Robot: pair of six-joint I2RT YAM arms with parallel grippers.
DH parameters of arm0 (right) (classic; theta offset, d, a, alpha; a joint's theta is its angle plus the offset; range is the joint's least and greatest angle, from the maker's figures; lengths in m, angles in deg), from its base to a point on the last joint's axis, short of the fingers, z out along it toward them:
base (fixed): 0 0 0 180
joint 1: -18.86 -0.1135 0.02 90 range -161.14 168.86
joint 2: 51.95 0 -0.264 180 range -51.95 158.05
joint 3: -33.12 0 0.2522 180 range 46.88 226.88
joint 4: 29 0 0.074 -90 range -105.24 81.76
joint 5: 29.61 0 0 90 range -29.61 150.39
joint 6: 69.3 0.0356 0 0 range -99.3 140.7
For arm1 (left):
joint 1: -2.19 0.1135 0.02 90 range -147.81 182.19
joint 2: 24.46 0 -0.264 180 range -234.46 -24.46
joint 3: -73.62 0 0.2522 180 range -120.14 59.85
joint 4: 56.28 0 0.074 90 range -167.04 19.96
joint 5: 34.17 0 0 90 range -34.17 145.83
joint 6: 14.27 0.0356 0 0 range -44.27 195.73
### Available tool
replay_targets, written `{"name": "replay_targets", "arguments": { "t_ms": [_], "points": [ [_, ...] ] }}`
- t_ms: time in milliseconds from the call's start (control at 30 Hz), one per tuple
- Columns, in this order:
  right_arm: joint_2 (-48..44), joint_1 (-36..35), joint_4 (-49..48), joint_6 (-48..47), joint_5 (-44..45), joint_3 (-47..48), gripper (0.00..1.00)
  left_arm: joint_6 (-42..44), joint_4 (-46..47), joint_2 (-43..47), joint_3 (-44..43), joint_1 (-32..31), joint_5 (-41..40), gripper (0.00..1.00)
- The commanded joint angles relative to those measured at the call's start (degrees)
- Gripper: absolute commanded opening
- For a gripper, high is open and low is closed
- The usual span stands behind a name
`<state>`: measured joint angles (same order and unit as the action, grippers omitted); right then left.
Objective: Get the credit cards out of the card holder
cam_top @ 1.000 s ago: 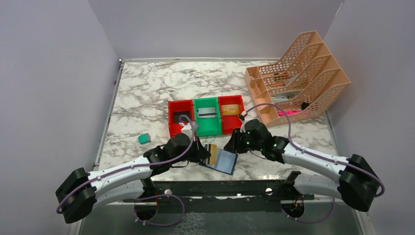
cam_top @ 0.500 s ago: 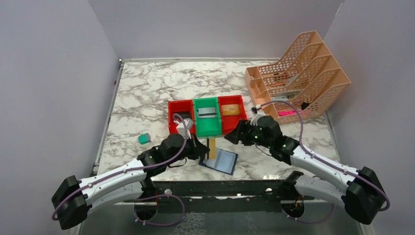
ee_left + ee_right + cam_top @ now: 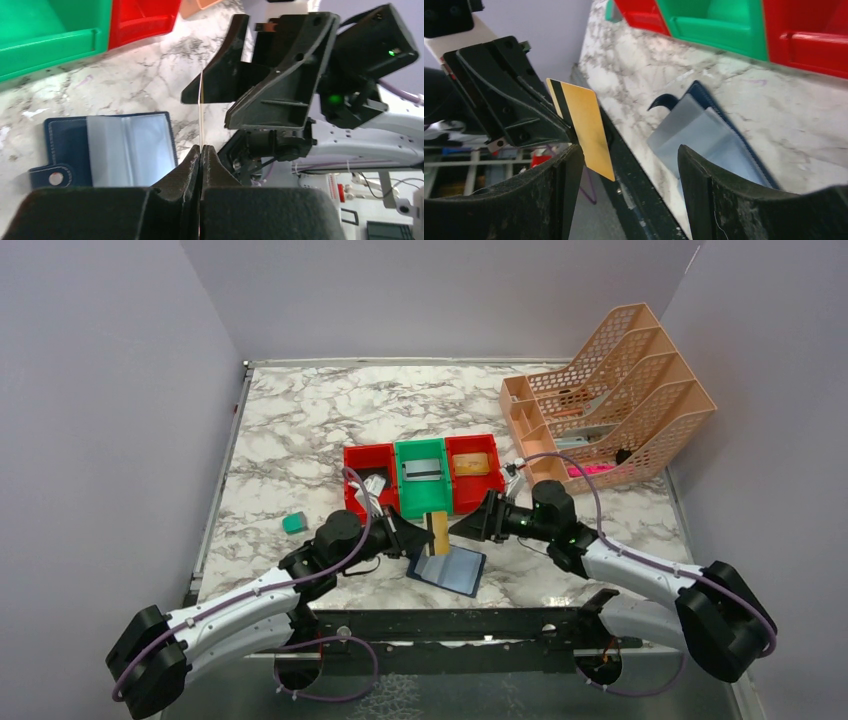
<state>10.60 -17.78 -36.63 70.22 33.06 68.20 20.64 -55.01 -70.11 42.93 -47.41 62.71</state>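
Thin gold plastic credit card (image 3: 586,127), already out, stands just above the open navy-blue folding card holder (image 3: 450,568), pinched by the closed left gripper (image 3: 200,150). The right gripper (image 3: 629,160) gapes empty alongside. Whether others remain inside is unclear.

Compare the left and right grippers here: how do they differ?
The left gripper is shut, its fingers pinching the gold card on edge; the right gripper stands open and grips nothing. The left one reaches in from the card's left, the right one from its right. Both hang over the table by the open card holder, tips facing each other.
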Motion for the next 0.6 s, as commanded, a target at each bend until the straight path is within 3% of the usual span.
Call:
{"name": "replay_targets", "arguments": {
  "t_ms": [0, 167, 333, 567],
  "points": [
    [3.24, 0.45, -15.49, 5.28, -11.96, -0.48, 0.72, -0.28, 6.07, -0.23, -1.06, 0.20, 5.57, 0.00],
    [7.31, 1.13, -23.89, 9.15, -17.53, -0.21, 0.61, 0.36, 8.05, -1.86, -2.12, 0.19, 7.81, 0.00],
    [7.94, 1.31, -23.22, 8.16, -18.51, 0.81, 0.45, 0.07, 10.80, -3.15, -2.28, 0.14, 10.24, 0.00],
    [9.09, 2.05, -32.23, 11.97, -21.78, -2.31, 0.41, -0.47, 12.34, -1.19, -1.01, 0.21, 9.21, 0.00]
  ]
}}
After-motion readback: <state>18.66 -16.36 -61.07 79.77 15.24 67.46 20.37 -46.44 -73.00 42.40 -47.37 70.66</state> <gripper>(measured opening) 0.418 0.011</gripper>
